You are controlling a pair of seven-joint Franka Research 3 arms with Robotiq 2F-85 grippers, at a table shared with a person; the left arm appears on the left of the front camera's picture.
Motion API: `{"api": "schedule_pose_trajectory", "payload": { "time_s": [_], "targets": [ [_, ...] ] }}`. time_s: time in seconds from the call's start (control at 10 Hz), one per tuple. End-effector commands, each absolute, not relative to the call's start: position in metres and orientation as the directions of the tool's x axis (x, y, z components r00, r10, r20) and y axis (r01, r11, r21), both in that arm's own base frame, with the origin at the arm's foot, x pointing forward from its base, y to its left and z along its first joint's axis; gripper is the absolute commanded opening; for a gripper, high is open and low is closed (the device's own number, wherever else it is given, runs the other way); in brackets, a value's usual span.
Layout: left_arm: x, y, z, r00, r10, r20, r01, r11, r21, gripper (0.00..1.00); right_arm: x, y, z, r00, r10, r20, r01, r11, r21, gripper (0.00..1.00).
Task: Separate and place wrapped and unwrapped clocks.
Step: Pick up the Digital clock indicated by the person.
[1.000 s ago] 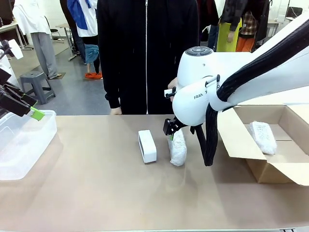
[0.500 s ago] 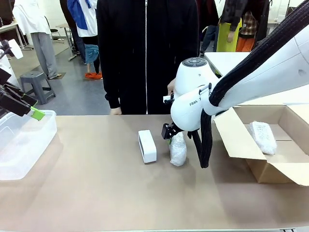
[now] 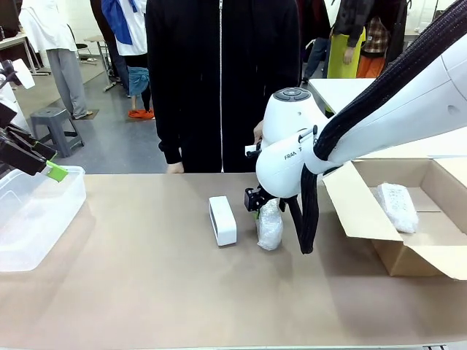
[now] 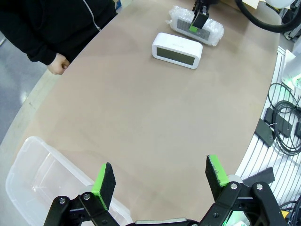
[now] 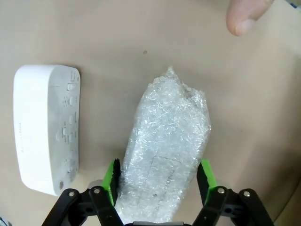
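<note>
Fingers [image 5: 112,181] of the right gripper [image 5: 159,178] pinch the wrapped clock [image 5: 164,136] on the worktop [image 5: 117,28], beside the bare clock [image 5: 47,127]; the left gripper [image 4: 160,172] is open. Next comes lifting it, probably into the box [image 3: 398,266].

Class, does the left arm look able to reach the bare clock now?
Probably yes: nothing lies between the left gripper and the bare clock, though the right gripper on the wrapped clock is close.

Past my tan table [image 3: 146,284] lies grey floor [image 3: 117,146], with a grey stool [image 3: 55,118] and people [image 3: 47,33] standing.
</note>
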State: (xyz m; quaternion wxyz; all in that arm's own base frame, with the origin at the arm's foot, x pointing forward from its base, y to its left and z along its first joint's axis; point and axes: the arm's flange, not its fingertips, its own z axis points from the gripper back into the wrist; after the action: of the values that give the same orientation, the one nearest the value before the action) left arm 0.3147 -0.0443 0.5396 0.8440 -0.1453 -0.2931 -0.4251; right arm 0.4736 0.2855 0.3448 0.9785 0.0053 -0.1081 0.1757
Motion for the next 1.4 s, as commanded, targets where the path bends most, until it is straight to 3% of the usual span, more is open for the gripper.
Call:
{"api": "schedule_pose_trajectory", "payload": {
  "time_s": [0.0,0.1,0.2,0.3,0.4,0.5,1.0,1.3],
  "targets": [
    [0.316,-0.043,0.539,0.453,-0.636,0.625,0.813,0.582,0.003,1.0,0.479,0.287,0.344,0.922,0.336,0.192,-0.34,0.94,-0.013,0.63],
    [0.316,-0.043,0.539,0.453,-0.636,0.625,0.813,0.582,0.003,1.0,0.479,0.287,0.345,0.922,0.334,0.194,-0.338,0.941,-0.013,0.45],
    [0.316,-0.043,0.539,0.453,-0.636,0.625,0.813,0.582,0.003,1.0,0.479,0.286,0.345,0.924,0.331,0.192,-0.334,0.943,-0.016,0.44],
    [0.316,-0.043,0.539,0.453,-0.636,0.625,0.813,0.582,0.003,1.0,0.479,0.285,0.345,0.926,0.326,0.189,-0.33,0.944,-0.007,0.51],
    [0.316,-0.043,0.539,0.453,-0.636,0.625,0.813,0.582,0.003,1.0,0.479,0.285,0.349,0.928,0.321,0.19,-0.327,0.945,-0.001,0.26],
    [0.316,-0.043,0.539,0.453,-0.636,0.625,0.813,0.582,0.003,1.0,0.478,0.286,0.363,0.931,0.313,0.185,-0.318,0.948,-0.003,0.34],
    [0.316,-0.043,0.539,0.453,-0.636,0.625,0.813,0.582,0.003,1.0,0.451,0.313,0.53,0.909,0.309,0.28,-0.285,0.951,-0.123,0.34],
    [0.316,-0.043,0.539,0.453,-0.636,0.625,0.813,0.582,0.003,1.0,0.433,0.326,0.579,0.883,0.339,0.325,-0.309,0.94,-0.142,0.34]
  ]
}}
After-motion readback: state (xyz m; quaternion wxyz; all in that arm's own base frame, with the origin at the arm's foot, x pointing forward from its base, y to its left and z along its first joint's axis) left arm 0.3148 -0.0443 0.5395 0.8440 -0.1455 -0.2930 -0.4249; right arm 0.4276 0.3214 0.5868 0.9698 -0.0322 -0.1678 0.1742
